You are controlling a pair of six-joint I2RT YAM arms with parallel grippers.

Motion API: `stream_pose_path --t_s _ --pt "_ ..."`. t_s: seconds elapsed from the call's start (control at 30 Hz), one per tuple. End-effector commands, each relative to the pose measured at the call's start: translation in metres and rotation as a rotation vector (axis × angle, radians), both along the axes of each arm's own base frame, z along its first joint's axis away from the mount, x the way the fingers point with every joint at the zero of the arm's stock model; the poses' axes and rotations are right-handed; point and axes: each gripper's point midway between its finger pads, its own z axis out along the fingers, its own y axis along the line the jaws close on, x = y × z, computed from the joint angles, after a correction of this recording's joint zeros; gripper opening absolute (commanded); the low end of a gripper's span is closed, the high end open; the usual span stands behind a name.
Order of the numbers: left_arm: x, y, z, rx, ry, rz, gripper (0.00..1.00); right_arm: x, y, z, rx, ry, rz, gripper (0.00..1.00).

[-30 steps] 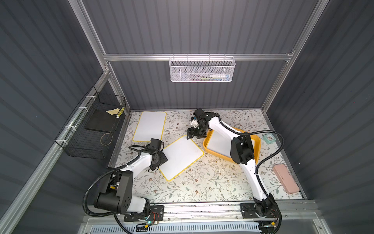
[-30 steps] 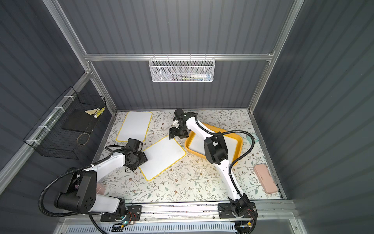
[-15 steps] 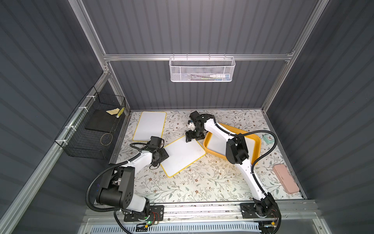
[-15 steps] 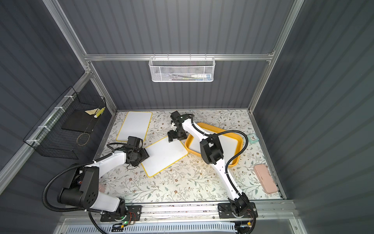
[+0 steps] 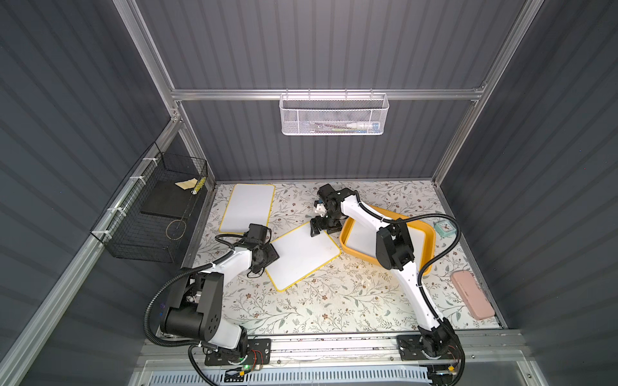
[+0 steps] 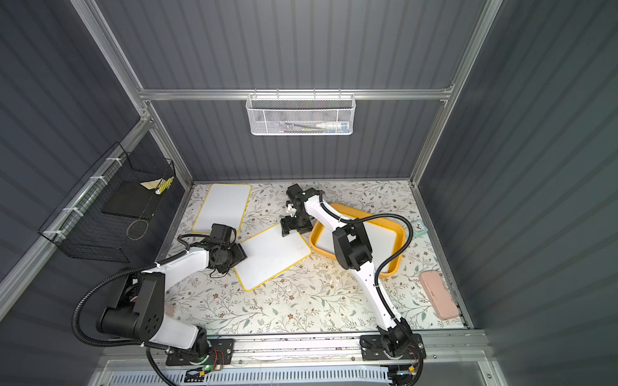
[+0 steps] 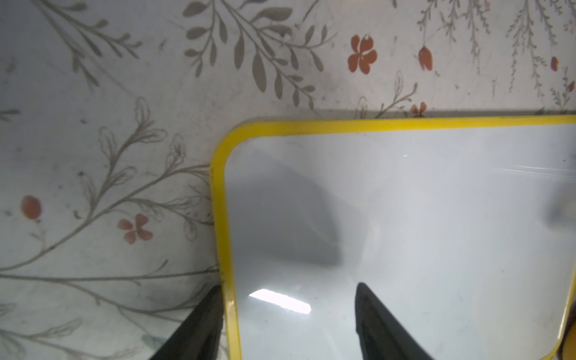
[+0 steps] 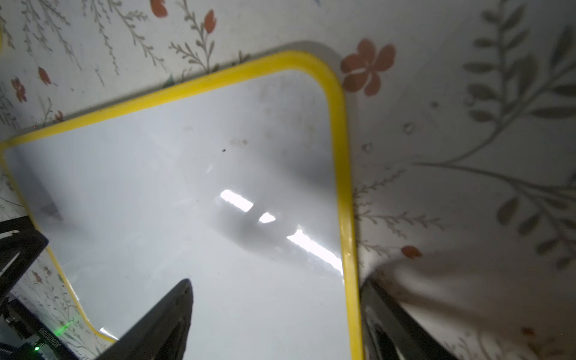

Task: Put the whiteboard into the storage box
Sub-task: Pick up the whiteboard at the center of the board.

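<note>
Top views first: the yellow-framed whiteboard [image 5: 302,255] [image 6: 272,255] lies flat and askew on the floral table mat [image 5: 334,300], outside the yellow storage box [image 5: 343,239] [image 6: 312,239] and just beside its rim; whether they touch, I can't say. Another white board [image 5: 359,237] lies inside that box, and a third one [image 5: 247,209] lies near the back wall. The left gripper [image 5: 268,256] [image 6: 239,255] is down at one corner of the middle whiteboard, and the right gripper [image 5: 317,229] [image 6: 287,229] is at another corner, next to the box.

Over to the left wrist view: the left gripper [image 7: 288,286] has its jaws spread apart, straddling the whiteboard's [image 7: 405,233] yellow edge, with one fingertip on the mat [image 7: 93,93] against the frame and the other over the white surface. Nothing is clamped.

Right wrist view now: the same picture! The right gripper [image 8: 277,280] has its jaws wide apart, one finger above the whiteboard [image 8: 187,156], one outside the yellow frame over the mat [image 8: 467,156]. The board is not pinched.
</note>
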Motion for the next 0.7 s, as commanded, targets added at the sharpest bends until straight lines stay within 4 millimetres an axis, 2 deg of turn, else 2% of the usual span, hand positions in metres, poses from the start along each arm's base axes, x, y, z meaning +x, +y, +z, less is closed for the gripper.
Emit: stream_pose_path --t_s 0.0,0.17,0.37,0.5,0.67 --pt "-0.025 -0.003 -0.031 -0.023 0.140 -0.032 0.67 -0.055 0.034 -0.010 0.165 0.245 0.064 0.84" --pt "-0.026 -0.003 -0.041 -0.026 0.159 -0.036 0.68 -0.074 0.054 0.015 0.366 0.336 0.080 0.84" --pt "-0.032 -0.003 -0.048 -0.049 0.170 -0.033 0.68 -0.081 0.068 0.054 0.534 0.354 0.093 0.84" --pt "-0.035 -0.004 -0.049 -0.056 0.170 -0.034 0.68 -0.080 0.074 0.075 0.610 0.354 0.098 0.84" --pt "-0.039 -0.003 -0.049 -0.057 0.171 -0.032 0.68 -0.079 0.072 0.085 0.609 0.327 0.095 0.83"
